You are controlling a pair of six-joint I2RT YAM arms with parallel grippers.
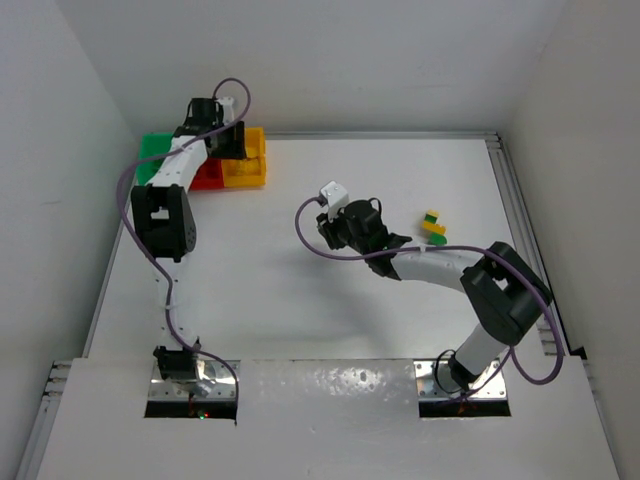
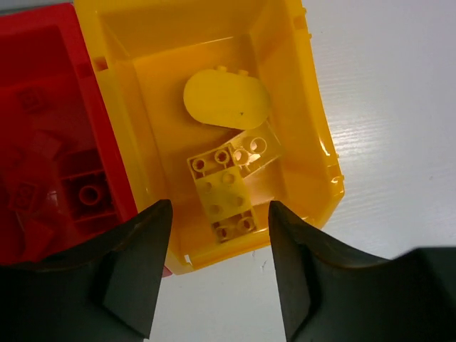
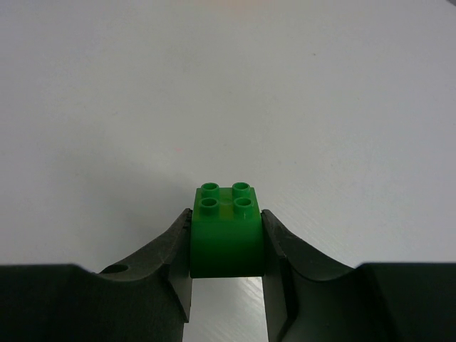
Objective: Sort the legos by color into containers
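My right gripper (image 3: 226, 221) is shut on a green brick (image 3: 226, 228) with four studs and holds it over the bare white table; in the top view this gripper (image 1: 385, 240) is mid-table. My left gripper (image 2: 219, 263) is open and empty, hovering above the near edge of the yellow bin (image 2: 306, 107), which holds yellow bricks (image 2: 226, 182). The red bin (image 2: 43, 78) beside it holds red bricks (image 2: 89, 194). In the top view the left gripper (image 1: 230, 140) is over the bin row: green bin (image 1: 153, 150), red bin (image 1: 208, 178), yellow bin (image 1: 248, 172).
A small cluster of yellow and green bricks (image 1: 434, 228) lies on the table to the right of my right gripper. White walls enclose the table at the left, back and right. A metal rail (image 1: 520, 220) runs along the right edge.
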